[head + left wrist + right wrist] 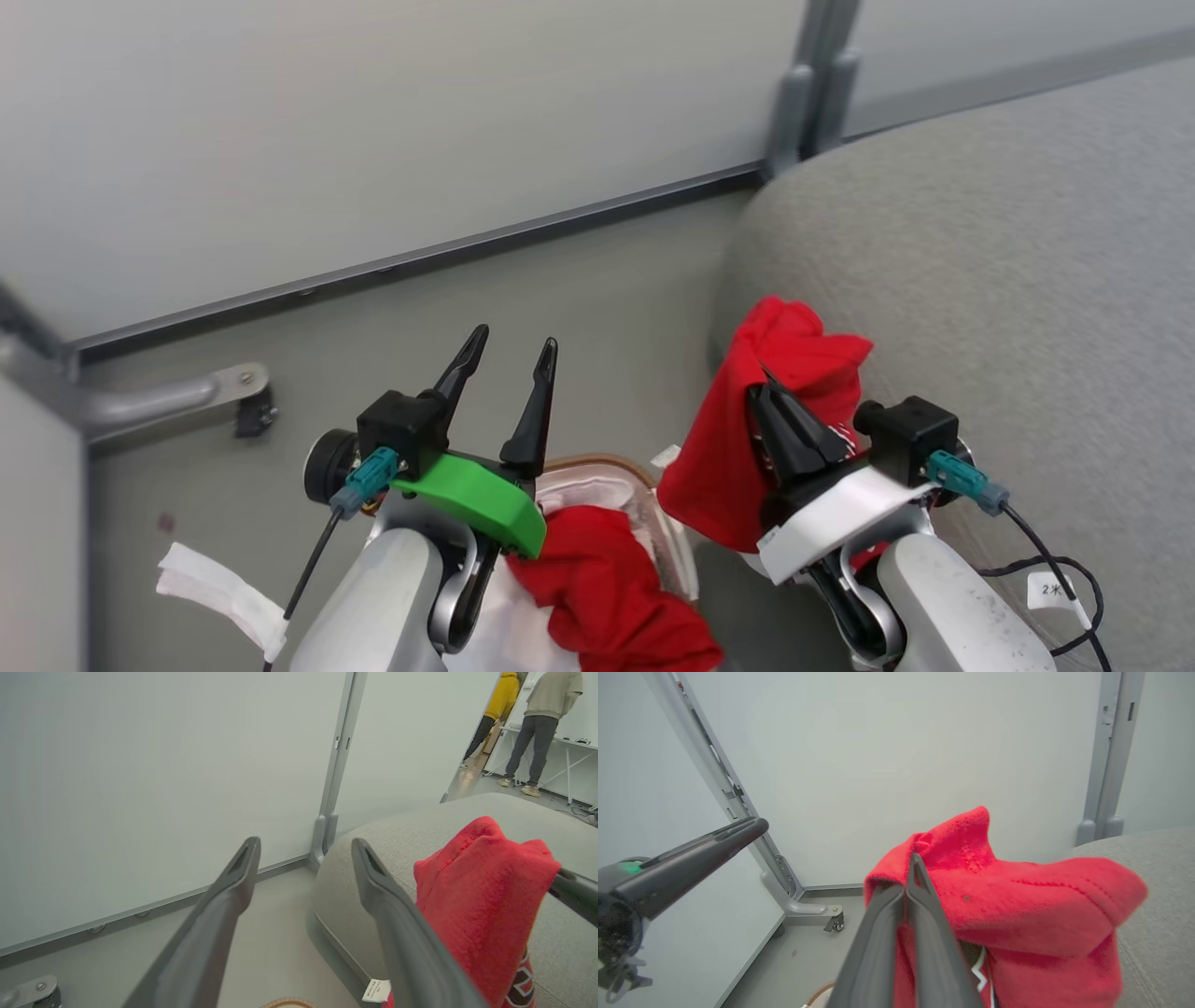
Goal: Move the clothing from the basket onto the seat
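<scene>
The right gripper (769, 381) is pinched tight on a red garment (794, 355), its two dark fingers pressed together with a fold of cloth draped over their tips. The garment hangs in a bunch at the rounded corner of the grey seat (980, 280). Whether its lower folds touch the upholstery cannot be told, as the right arm's white wrist cover hides them. In the right wrist view the same garment (1017, 905) spills to the right of the closed fingers (924, 914), its lower part cut off by the bottom edge. The left gripper (515, 338) stands wide with nothing between its fingers, raised over the far rim of the basket (597, 460). Most of the basket is hidden behind the left arm or cut off by the frame, leaving a short arc of brown rim and a patch of white liner (583, 487) to show. A second red garment (607, 579) lies heaped in the basket against its right rim, its near end out of frame. In the left wrist view a small white label (376, 990) hangs at the held garment's lower edge, its print too small to read, and a scrap of dark lettering (519, 983) is cut by the frame. Two people (542, 718) stand in the far background beyond the seat, their upper parts cropped.
</scene>
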Robot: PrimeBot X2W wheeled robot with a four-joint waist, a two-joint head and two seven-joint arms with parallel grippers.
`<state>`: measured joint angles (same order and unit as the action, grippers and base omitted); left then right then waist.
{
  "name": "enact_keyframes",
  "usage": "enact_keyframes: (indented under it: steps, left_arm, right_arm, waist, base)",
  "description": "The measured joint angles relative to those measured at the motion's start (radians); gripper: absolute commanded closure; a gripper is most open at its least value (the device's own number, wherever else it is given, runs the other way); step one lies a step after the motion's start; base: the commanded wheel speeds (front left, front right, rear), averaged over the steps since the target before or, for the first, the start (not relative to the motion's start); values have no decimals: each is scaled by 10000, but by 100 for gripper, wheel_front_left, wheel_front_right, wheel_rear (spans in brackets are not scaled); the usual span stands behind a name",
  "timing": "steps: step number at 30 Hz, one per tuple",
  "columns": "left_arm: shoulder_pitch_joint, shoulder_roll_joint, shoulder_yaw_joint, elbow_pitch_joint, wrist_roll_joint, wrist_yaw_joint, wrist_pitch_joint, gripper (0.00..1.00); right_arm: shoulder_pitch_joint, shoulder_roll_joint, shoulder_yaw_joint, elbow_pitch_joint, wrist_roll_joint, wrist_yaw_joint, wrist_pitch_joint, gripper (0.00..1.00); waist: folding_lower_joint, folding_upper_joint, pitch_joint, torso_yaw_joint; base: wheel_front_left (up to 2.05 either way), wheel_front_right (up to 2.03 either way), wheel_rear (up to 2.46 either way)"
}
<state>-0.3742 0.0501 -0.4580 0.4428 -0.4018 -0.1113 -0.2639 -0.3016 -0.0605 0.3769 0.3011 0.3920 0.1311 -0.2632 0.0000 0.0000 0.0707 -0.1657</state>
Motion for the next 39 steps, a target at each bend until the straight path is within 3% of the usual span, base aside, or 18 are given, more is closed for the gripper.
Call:
enact_keyframes:
  steps: [13,21,28,39]
  left_arm:
    - [264,-25,-111,-146,148,-155,0,0]
    - [-45,-29,-732,-278,-25,-163,0,0]
    - [-377,-25,-1177,-531,508,-163,0,0]
    - [-1377,541,-1772,-811,834,-165,0,0]
  right_arm:
    - [62,13,-1095,-1060,46,0,-2,100]
    - [73,-345,-1743,-2086,-443,0,2,100]
    - [-2197,-1724,-1979,-2523,-784,0,0,100]
    - [-7048,-3737,-2395,-834,-1501,4,-2,100]
  waist:
    - [0,1,165,-2779]
    - [0,1,673,-3624]
    - [0,1,1551,-3789]
    - [0,1,3172,-3673]
  base:
    - [0,0,0]
    - [0,0,0]
    - [0,0,0]
    - [0,0,0]
